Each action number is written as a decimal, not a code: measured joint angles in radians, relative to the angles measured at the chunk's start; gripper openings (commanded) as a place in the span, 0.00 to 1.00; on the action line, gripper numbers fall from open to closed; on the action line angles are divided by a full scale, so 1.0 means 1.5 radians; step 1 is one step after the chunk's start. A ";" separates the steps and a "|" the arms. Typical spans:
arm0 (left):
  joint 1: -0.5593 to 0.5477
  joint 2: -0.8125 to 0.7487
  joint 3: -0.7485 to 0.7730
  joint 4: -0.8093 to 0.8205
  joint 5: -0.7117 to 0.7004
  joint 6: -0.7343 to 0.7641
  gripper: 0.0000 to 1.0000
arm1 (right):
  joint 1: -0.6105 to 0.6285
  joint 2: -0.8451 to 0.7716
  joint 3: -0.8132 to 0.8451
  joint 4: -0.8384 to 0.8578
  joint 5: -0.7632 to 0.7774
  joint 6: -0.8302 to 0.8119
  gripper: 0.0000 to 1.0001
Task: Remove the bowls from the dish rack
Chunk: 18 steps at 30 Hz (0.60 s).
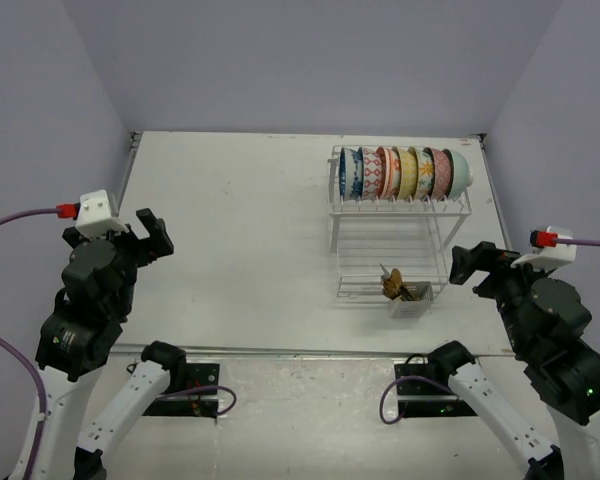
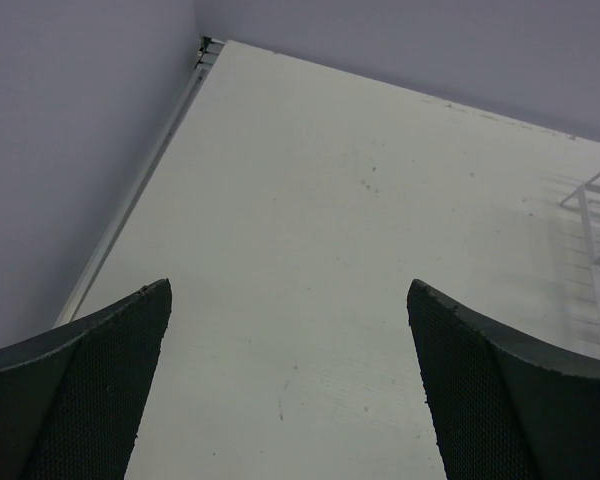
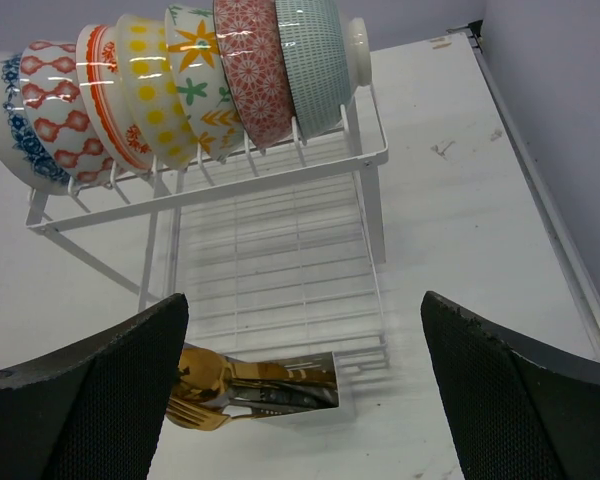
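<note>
Several patterned bowls [image 1: 400, 172] stand on edge in a row on the top tier of the white wire dish rack [image 1: 400, 245] at the far right of the table. In the right wrist view the bowls [image 3: 180, 85] run blue, red, orange, yellow, star-patterned, pink and pale teal above the rack [image 3: 280, 250]. My right gripper [image 1: 472, 264] is open and empty, just right of the rack's near end; the right wrist view shows it [image 3: 305, 380] in front of the rack. My left gripper [image 1: 145, 233] is open and empty over bare table at the left, as the left wrist view [image 2: 288, 385] shows.
A small white cutlery caddy [image 1: 407, 297] with gold cutlery [image 3: 215, 385] hangs at the rack's near edge. The table's right edge [image 3: 550, 220] runs close beside the rack. Purple walls close in the table on three sides.
</note>
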 measured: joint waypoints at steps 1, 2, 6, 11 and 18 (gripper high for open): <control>0.000 0.000 -0.001 0.000 0.003 0.000 1.00 | 0.000 0.000 0.000 0.000 0.000 0.000 0.99; 0.000 0.000 -0.002 0.000 0.006 0.000 1.00 | 0.000 0.000 -0.001 0.000 0.000 0.000 0.99; 0.000 0.000 -0.003 0.002 0.021 0.000 1.00 | 0.000 0.000 -0.004 0.002 -0.003 0.000 0.99; 0.000 0.000 -0.008 0.012 0.057 -0.002 1.00 | 0.000 -0.005 -0.018 0.007 -0.015 0.000 0.99; 0.000 0.005 -0.076 0.122 0.281 -0.091 1.00 | 0.000 -0.027 -0.061 0.046 -0.072 0.014 0.99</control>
